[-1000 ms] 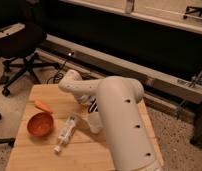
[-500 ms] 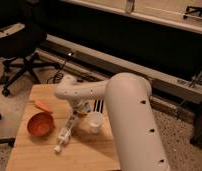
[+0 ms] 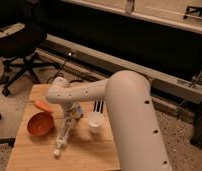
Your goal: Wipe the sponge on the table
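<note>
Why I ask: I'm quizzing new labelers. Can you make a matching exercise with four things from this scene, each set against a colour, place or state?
Things:
1. bowl
2. cup
3. tube
4. claw

Descriptions:
A. white, lying flat on the table
B. orange, toward the left of the picture
C. shut, low over the table between bowl and cup
D. white, standing upright

Pairs: 1-B, 2-D, 3-A, 4-C

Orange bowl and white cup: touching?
Apart. Camera view: white tube and bare table lie between orange bowl and white cup; the pincer hangs low there too.
</note>
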